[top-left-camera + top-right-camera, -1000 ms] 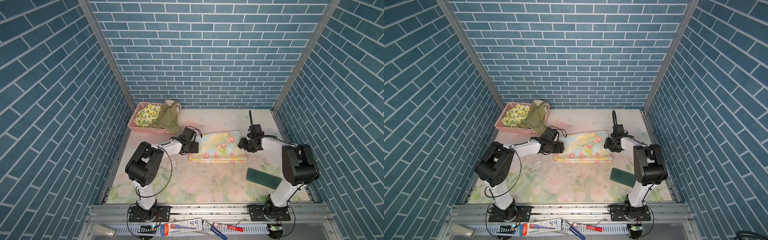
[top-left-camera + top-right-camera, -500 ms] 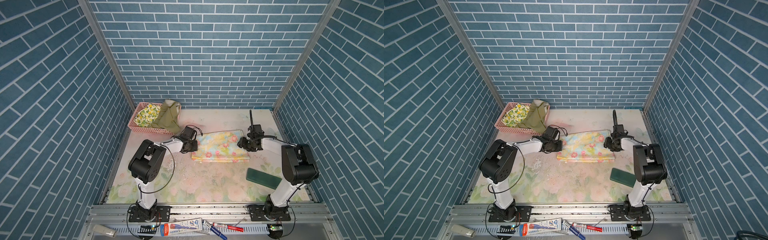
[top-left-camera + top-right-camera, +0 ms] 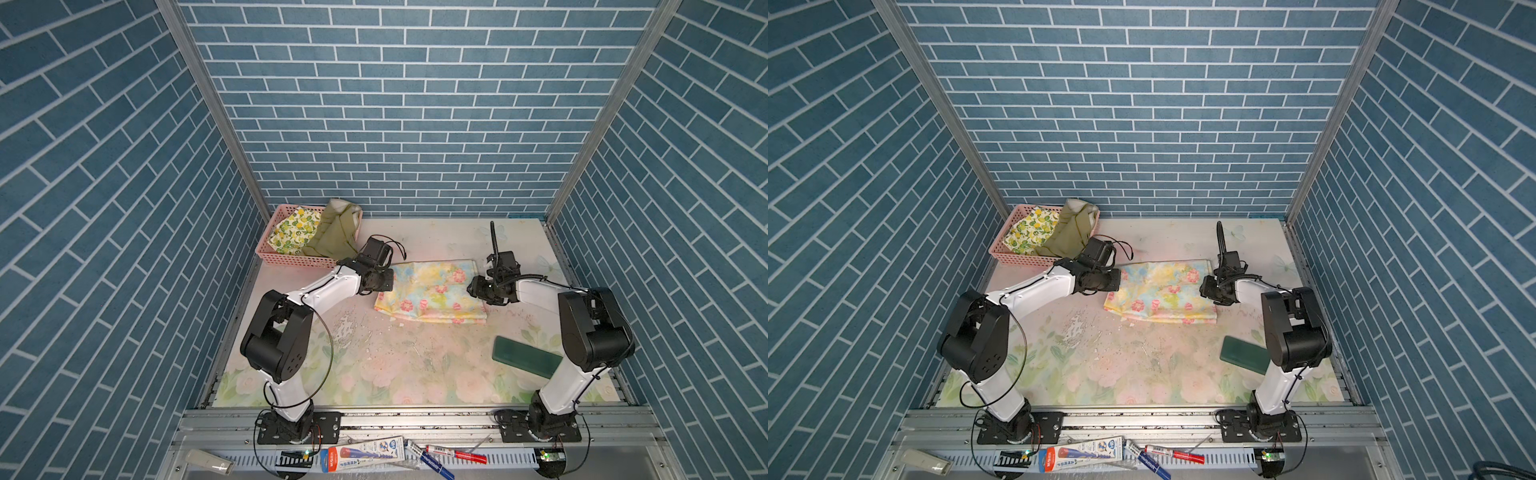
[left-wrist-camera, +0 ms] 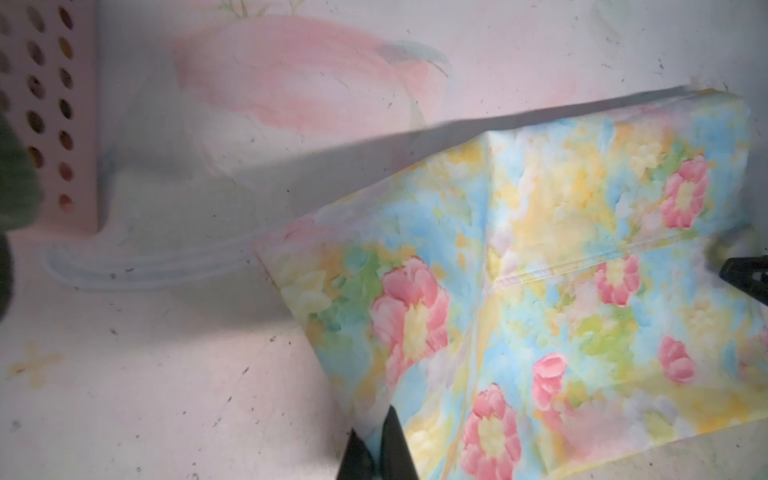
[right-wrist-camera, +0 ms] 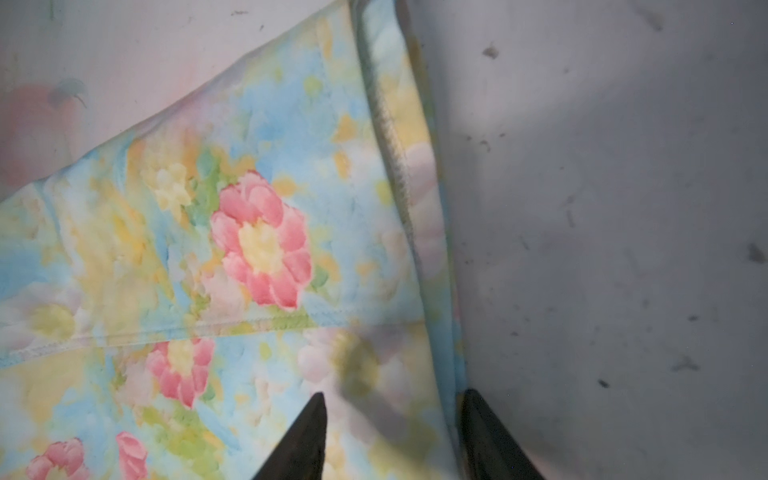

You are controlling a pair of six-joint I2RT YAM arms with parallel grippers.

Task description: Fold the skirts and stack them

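Note:
The pastel floral skirt (image 3: 432, 291) (image 3: 1163, 293) lies folded into a rectangle in the middle of the table. My left gripper (image 3: 384, 282) (image 3: 1115, 279) (image 4: 374, 422) is shut on its left edge, the cloth (image 4: 540, 270) pinched between the fingers. My right gripper (image 3: 473, 289) (image 3: 1204, 289) (image 5: 395, 392) stands open astride the skirt's right edge (image 5: 208, 249), one finger over the cloth and one beside it. The olive skirt (image 3: 336, 232) (image 3: 1071, 232) and the lemon skirt (image 3: 293, 230) (image 3: 1030, 232) lie crumpled in the basket.
The pink perforated basket (image 3: 299, 259) (image 3: 1025, 259) (image 4: 50, 104) stands at the back left, close behind the left gripper. A dark green flat block (image 3: 525, 356) (image 3: 1244, 351) lies at the front right by the right arm's base. Blue brick walls enclose three sides.
The left gripper has closed on the floral skirt's left edge. The right jaws have narrowed a little around the right edge. The skirt has slid a little to the left, its left edge lifted off the table.

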